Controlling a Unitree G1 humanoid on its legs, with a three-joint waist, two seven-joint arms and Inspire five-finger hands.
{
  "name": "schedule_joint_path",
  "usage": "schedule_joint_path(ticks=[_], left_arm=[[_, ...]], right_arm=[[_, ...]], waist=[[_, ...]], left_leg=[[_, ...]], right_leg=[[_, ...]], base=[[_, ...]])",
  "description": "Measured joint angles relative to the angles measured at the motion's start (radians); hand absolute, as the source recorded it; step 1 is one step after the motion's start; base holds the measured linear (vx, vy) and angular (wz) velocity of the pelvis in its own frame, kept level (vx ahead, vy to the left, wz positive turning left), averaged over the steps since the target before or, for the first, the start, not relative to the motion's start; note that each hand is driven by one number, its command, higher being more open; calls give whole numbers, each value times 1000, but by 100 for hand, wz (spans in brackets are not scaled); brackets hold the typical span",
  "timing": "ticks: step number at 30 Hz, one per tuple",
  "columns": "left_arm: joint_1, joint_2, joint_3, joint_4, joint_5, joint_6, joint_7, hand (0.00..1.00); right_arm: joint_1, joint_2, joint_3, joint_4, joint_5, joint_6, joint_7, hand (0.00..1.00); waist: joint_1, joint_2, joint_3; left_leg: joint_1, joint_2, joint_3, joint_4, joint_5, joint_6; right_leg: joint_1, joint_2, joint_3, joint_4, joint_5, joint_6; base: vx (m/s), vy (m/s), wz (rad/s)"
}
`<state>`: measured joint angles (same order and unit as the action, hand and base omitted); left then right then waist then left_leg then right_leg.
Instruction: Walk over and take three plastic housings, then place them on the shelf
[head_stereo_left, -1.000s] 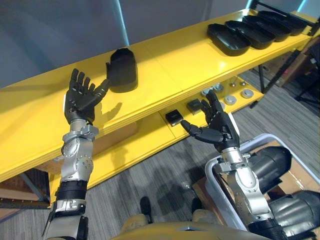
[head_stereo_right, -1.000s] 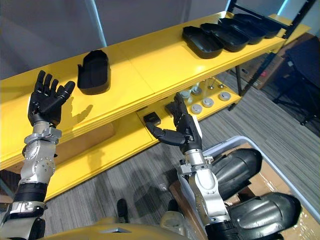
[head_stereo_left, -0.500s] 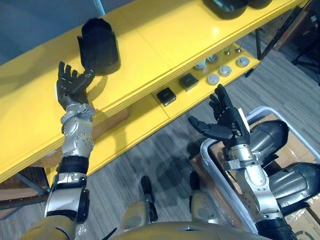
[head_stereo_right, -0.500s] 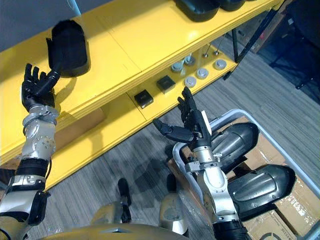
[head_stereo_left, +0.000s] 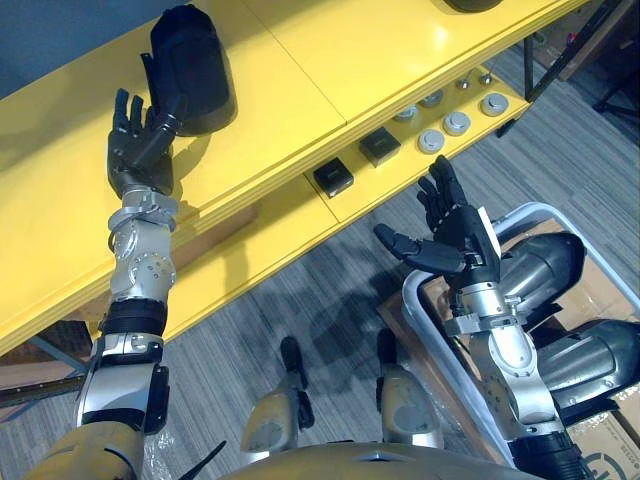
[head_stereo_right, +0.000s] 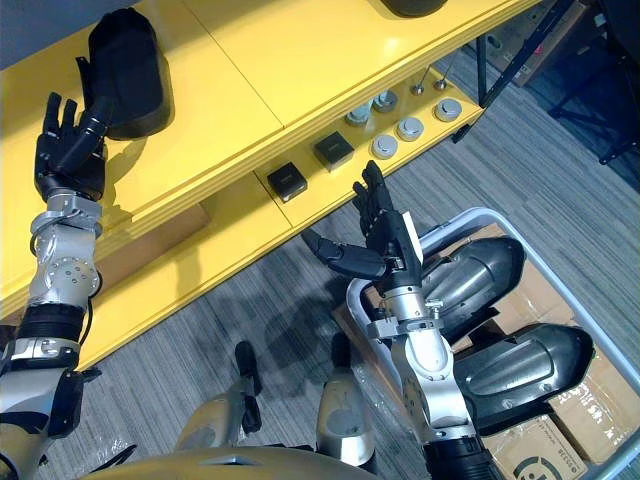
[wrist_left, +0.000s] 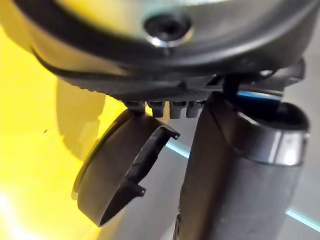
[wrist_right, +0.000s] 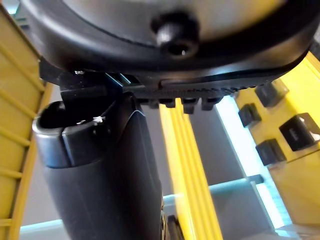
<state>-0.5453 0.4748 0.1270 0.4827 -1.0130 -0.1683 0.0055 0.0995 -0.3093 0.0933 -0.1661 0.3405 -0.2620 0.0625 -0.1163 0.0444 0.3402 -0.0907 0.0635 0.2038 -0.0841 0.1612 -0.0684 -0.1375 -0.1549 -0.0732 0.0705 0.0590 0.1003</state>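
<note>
A black plastic housing (head_stereo_left: 190, 62) lies on the yellow top shelf (head_stereo_left: 330, 60) at the far left. My left hand (head_stereo_left: 140, 150) is raised just in front of it, open with straight fingers, its thumb at the housing's near edge. In the left wrist view the housing (wrist_left: 120, 170) shows as a hollow shell just past the thumb (wrist_left: 240, 180). My right hand (head_stereo_left: 455, 235) hovers open and empty over the floor, beside a white bin (head_stereo_left: 520, 215) that holds more dark housings (head_stereo_left: 545, 275).
The lower shelf (head_stereo_left: 250, 250) carries small black blocks (head_stereo_left: 333, 179) and silver round discs (head_stereo_left: 457, 123). Cardboard boxes (head_stereo_right: 520, 455) sit in the bin at the lower right. Grey carpet (head_stereo_left: 330, 300) lies between shelf and bin.
The camera has tipped down and shifted. My left hand has moved down and over to the housing, its thumb now at the housing's edge. The right hand stays open by the bin.
</note>
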Motion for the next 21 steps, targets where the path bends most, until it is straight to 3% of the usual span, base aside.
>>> schedule_joint_path(ticks=[9, 21], left_arm=[[40, 19, -28, 30, -48, 30, -153, 100], [85, 35, -35, 29, -58, 61, -220, 100]], right_arm=[[4, 0, 34, 31, 0, 0, 44, 100], [33, -2, 34, 39, -1, 0, 67, 100]], waist=[[-3, 0, 0], [-22, 14, -8]], left_leg=[[28, 1, 21, -1, -2, -3], [33, 2, 19, -2, -6, -6]], right_leg=[[11, -1, 19, 10, -1, 1], [26, -4, 20, -9, 8, 11]], base=[[-4, 2, -7], [0, 0, 0]])
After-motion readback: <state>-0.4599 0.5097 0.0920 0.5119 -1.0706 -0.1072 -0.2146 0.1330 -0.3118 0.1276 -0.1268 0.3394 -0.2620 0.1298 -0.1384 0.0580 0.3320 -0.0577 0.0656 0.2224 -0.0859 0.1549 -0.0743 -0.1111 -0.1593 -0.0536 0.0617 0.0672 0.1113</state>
